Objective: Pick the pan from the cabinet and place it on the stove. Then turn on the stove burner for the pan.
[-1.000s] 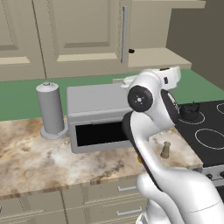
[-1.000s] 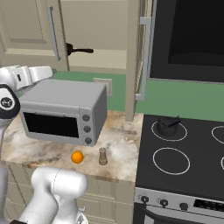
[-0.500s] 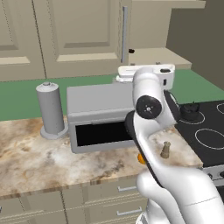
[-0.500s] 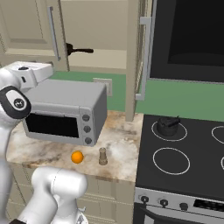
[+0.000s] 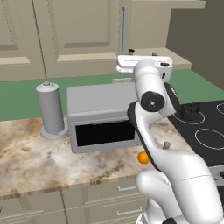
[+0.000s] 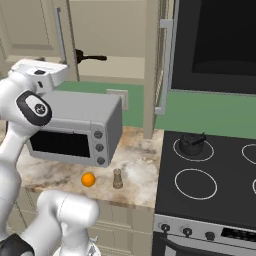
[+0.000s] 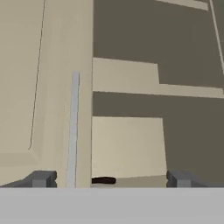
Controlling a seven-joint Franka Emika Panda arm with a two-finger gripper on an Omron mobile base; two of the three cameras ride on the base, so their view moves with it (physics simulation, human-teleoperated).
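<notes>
I have the tool point(image 7: 109, 179) spread wide and empty, aimed into the open cabinet point(image 6: 125, 30). The pan point(image 6: 89, 57) sits on its shelf — probably the dark sliver low in the hand view — handle pointing outward, handy for grasping. The stove point(image 6: 215, 170) waits beside the bench point(image 6: 135, 175).

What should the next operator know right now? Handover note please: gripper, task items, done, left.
Gripper: open, holding nothing, raised in front of the open cabinet.
Pan: on the cabinet shelf, handle pointing out toward the opening; its handle tip shows low in the hand view.
Stove: right of the counter; a small dark pot sits on the rear ring; the front stove burner is bare.
Done: cabinet door is open.
Left: grasp the pan, set it on the burner, turn the knob.
</notes>
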